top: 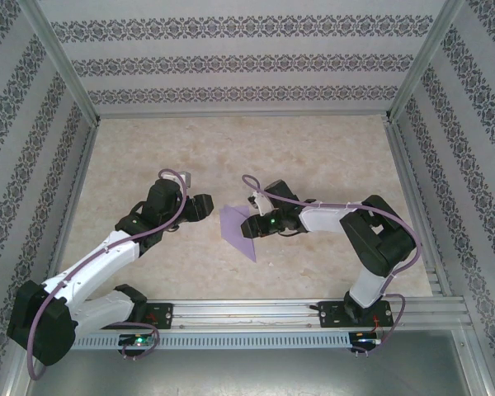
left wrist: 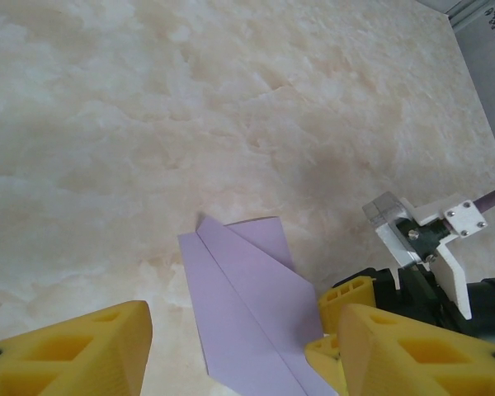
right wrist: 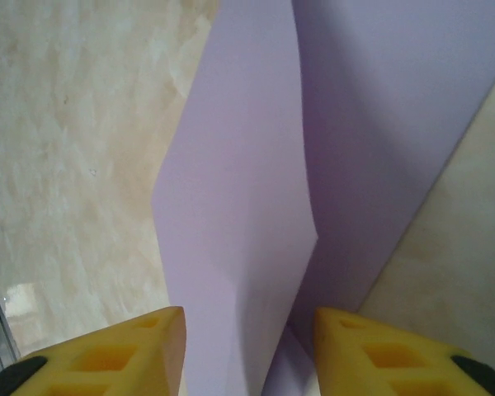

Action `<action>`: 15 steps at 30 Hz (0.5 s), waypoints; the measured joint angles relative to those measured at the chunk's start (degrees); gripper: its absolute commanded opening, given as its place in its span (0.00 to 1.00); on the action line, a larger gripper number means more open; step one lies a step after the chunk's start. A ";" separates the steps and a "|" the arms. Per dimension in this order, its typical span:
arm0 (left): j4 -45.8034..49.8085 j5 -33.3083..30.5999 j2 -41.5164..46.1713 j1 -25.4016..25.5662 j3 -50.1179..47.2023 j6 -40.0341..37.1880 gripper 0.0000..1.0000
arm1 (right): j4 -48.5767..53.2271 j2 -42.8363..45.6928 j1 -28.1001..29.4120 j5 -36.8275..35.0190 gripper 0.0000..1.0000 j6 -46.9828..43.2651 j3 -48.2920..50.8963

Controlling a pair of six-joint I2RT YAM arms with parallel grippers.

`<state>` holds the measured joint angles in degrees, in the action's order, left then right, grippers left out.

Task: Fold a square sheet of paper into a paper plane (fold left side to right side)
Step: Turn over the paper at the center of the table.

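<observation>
Marble tabletop [top: 313, 157] wide around folded paper [top: 235, 232].

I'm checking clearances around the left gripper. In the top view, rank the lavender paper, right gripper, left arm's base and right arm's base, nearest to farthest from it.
From the left gripper:
1. lavender paper, just to its right.
2. right gripper, at the paper's right edge.
3. left arm's base, near edge, left.
4. right arm's base, near edge, right.
</observation>
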<state>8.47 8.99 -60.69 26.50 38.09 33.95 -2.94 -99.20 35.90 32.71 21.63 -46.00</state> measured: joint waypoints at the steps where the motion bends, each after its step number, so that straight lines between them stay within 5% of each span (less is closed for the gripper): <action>1: 0.02 -0.07 0.00 -0.02 0.00 -0.04 0.62 | -0.57 0.00 0.00 0.13 0.35 0.02 0.00; 10: 0.07 -0.07 0.28 -0.28 0.00 -0.17 0.67 | -2.64 0.04 -0.02 1.25 0.01 -0.17 0.11; 15: 0.11 0.44 2.93 -0.76 -0.09 -0.11 0.74 | -2.45 3.67 -0.52 1.36 0.00 -0.17 1.68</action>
<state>8.58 9.43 -57.76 25.74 38.00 33.85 -5.39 -95.53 35.38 34.06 21.45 -44.31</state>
